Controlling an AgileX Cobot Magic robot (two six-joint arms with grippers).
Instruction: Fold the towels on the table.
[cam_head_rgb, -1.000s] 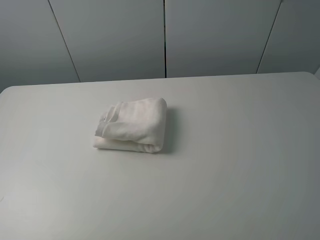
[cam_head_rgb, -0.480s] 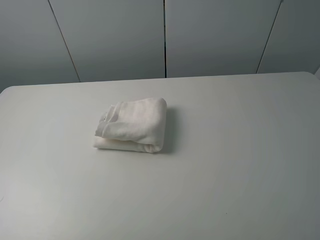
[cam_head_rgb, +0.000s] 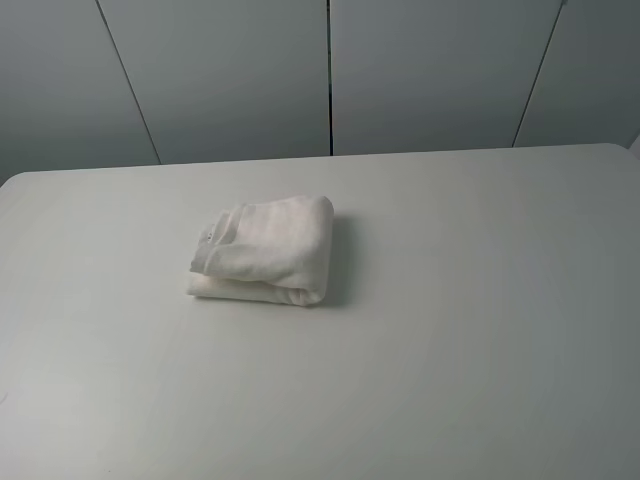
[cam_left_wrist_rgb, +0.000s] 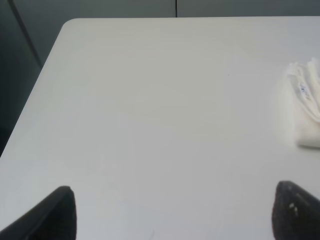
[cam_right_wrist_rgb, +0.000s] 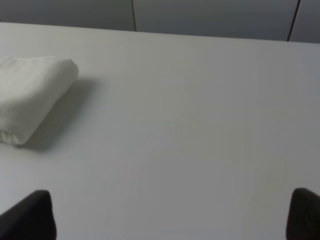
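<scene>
Left of centre on the table (cam_head_rgb: 480, 300) sits the towel (cam_head_rgb: 265, 250), already bundled into a thick, loosely folded wad, and I've got both arms pulled well back from it. My left gripper (cam_left_wrist_rgb: 175, 212) is spread wide over bare tabletop, nothing in it; my right gripper (cam_right_wrist_rgb: 170, 215) the same, jaws fully apart. I reckon this terry cloth is light, soft and floppy, so it will sag wherever I lift. I'd pinch at the open layered edge by the label (cam_left_wrist_rgb: 302, 90). Its long axis seems to run left to right in the high view, rounded fold facing right.
</scene>
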